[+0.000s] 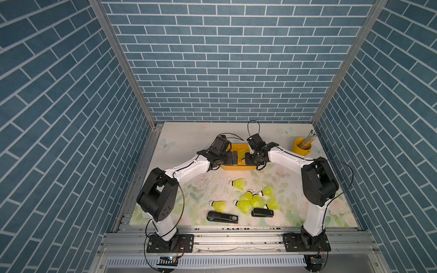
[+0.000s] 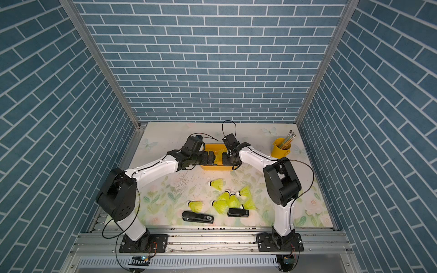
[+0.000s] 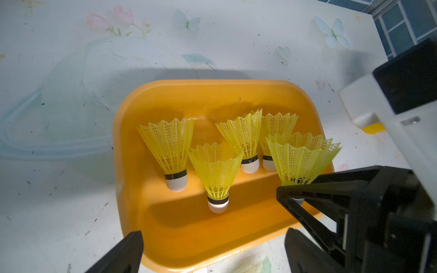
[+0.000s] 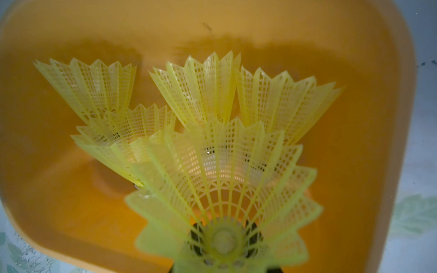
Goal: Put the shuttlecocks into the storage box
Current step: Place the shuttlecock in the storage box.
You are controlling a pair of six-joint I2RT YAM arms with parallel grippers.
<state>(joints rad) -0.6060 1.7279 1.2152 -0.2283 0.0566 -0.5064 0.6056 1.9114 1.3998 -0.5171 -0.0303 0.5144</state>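
A neon yellow-green plastic shuttlecock point(image 4: 224, 189) is pinched at its white rounded tip by the right gripper point(image 3: 290, 196). Its long axis is tilted across the closed jaws, and its flared mesh skirt is pointed away from them, over the shallow yellow-orange plastic storage box point(image 3: 212, 85). Whether the skirt is touching the box cannot be told.

Four more shuttlecocks point(image 3: 170, 146) are laid on the box floor, roughly parallel, with skirts turned towards one wall and black-banded white tips towards the opposite one. The left gripper point(image 3: 214, 232) is held spread wide just above the box rim, with nothing between its fingers point(image 3: 123, 253).

In both top views, seven loose shuttlecocks point(image 1: 238, 184) are scattered nearer the arm bases, well apart from the box, five of them bunched together. Two black staplers point(image 1: 222, 217) are placed just beside that group. A small yellow bucket-shaped cup of pencils point(image 1: 300, 146) is set near the back right corner. The table point(image 1: 184, 132) is covered in a pale floral and butterfly print, scuffed in places, and the cell is enclosed by blue brick-patterned walls point(image 1: 224, 59).
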